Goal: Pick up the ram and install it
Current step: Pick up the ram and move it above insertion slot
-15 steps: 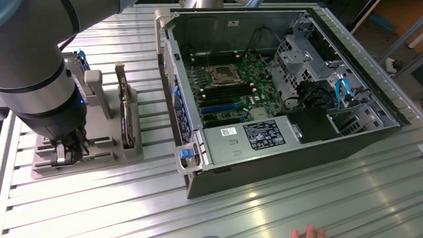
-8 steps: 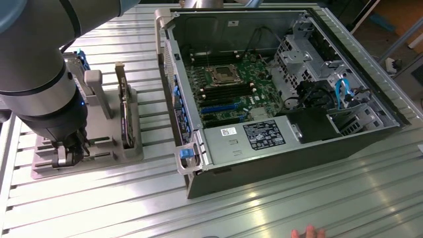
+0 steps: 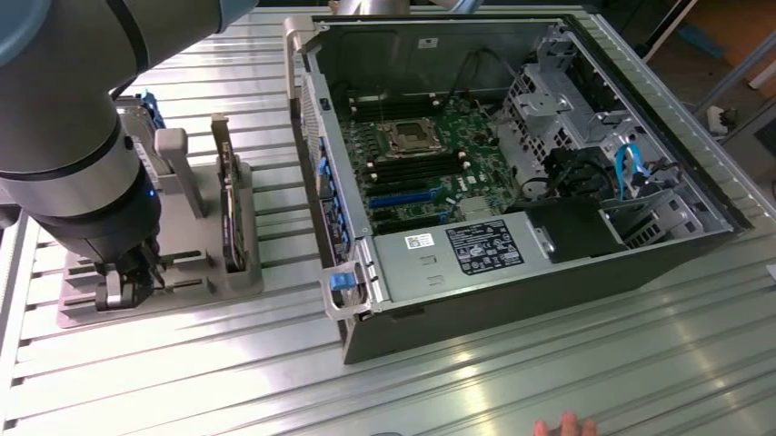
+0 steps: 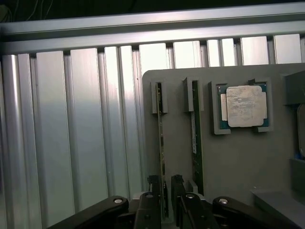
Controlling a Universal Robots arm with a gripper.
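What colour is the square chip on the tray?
The chip is silver with a blue-green rim; clearest in the wrist view.

My arm (image 3: pixel 67 109) is a fat round tube: silver-grey on the main stretch, a blue-grey cap (image 3: pixel 36 27) up at the joint, then black toward the wrist, where a little blue light (image 3: pixel 148 191) glows. The gripper (image 4: pixel 165 187) is mostly black, chunky link bars (image 4: pixel 95 212) either side, with shiny silver screw heads (image 4: pixel 117 201) at the pivots.
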